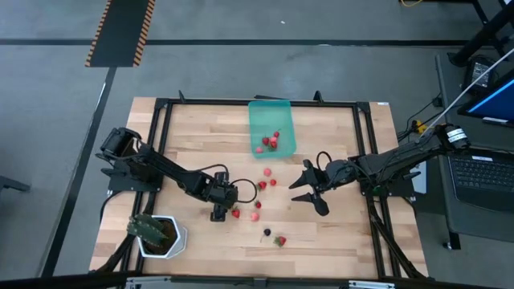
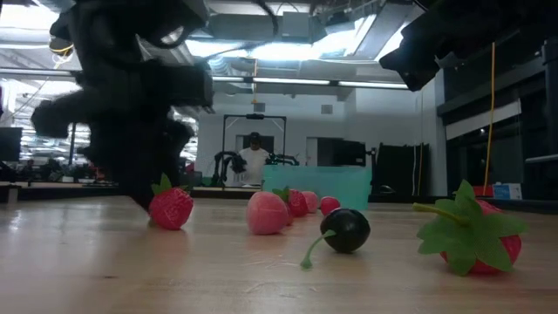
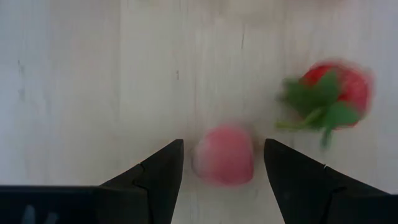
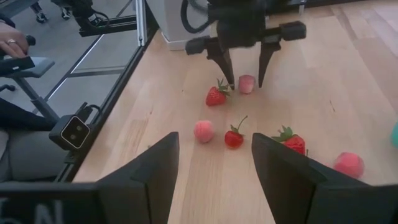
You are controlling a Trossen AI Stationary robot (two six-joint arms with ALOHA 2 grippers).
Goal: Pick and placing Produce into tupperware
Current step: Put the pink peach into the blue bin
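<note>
My left gripper [image 3: 222,144] points steeply down, open, just above the table. A pale pink fruit [image 3: 224,163] lies on the wood between its fingers, with a gap on each side. A red strawberry with a green top [image 3: 329,93] lies beside them. The teal tupperware [image 1: 271,120] stands at the far middle of the table with a few red fruits [image 1: 269,143] in it. More produce lies loose between the arms [image 1: 265,183], with a dark berry [image 1: 267,232] and a strawberry [image 1: 281,240] nearer the front. My right gripper [image 1: 307,191] hovers open above the table's right half.
A white pot with a green plant [image 1: 159,234] stands at the near left corner, close in front of my left arm. A black frame [image 1: 161,128] runs round the table. A person sits beyond the near edge [image 4: 12,46]. Bare wood lies along the near right side.
</note>
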